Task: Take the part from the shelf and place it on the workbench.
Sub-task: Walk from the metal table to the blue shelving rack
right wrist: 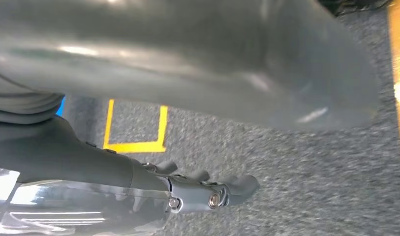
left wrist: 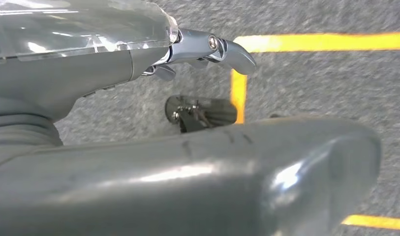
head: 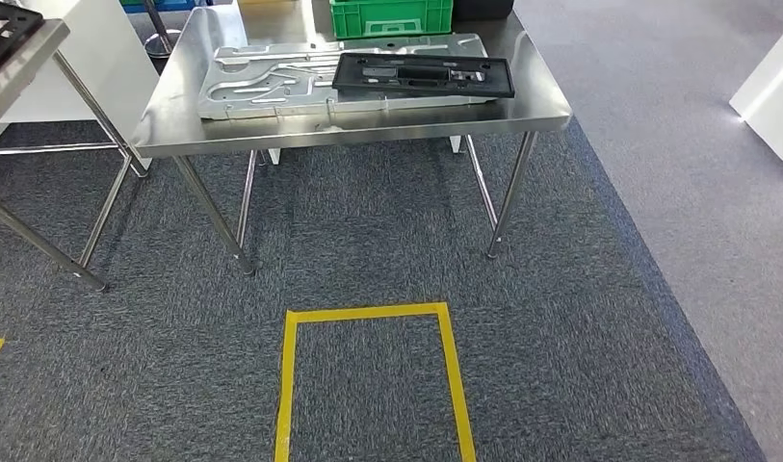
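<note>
A black flat part [head: 424, 75] lies on a large silver stamped plate [head: 262, 82] on the steel workbench [head: 190, 115] ahead of me. In the left wrist view my left hand [left wrist: 198, 172] hangs over the carpet with its fingers [left wrist: 226, 51] stretched away from the thumb and nothing in it. In the right wrist view my right hand [right wrist: 178, 59] also hangs over the carpet. Its fingers [right wrist: 222, 191] are apart from the thumb and hold nothing.
A green crate [head: 391, 16] stands at the back of the workbench. A second steel rack [head: 26, 58] with a black tray [head: 2, 29] is at the far left. A yellow taped square [head: 373, 313] marks the carpet before the workbench. A white cabinet [head: 768, 91] stands at the right.
</note>
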